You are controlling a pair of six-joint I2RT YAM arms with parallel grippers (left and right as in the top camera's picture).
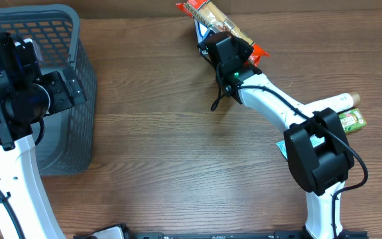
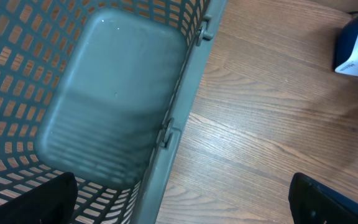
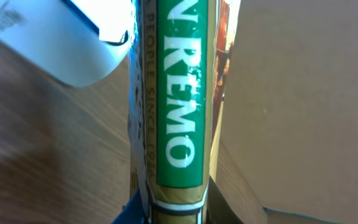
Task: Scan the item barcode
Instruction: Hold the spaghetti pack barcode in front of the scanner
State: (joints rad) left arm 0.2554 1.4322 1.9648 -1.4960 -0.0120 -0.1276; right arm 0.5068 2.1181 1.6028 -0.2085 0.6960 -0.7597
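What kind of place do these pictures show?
Probably a mock shop checkout on a wooden table: a grey shopping basket, a white-and-blue barcode scanner, and a labelled food packet.

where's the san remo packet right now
Overhead view, top centre: the San Remo packet is held in the right hand, just by the white scanner.

Right wrist view: packet [image 3: 176, 112] bears white capitals "N REMO" on a green band [image 3: 180, 56], running lengthwise; any earlier letters are cut off at the frame edge. Gold strip [image 3: 146, 68] alongside has small print: "PEOPLE SINC" legible, remainder blurred. Overhead: packet print too small to read.
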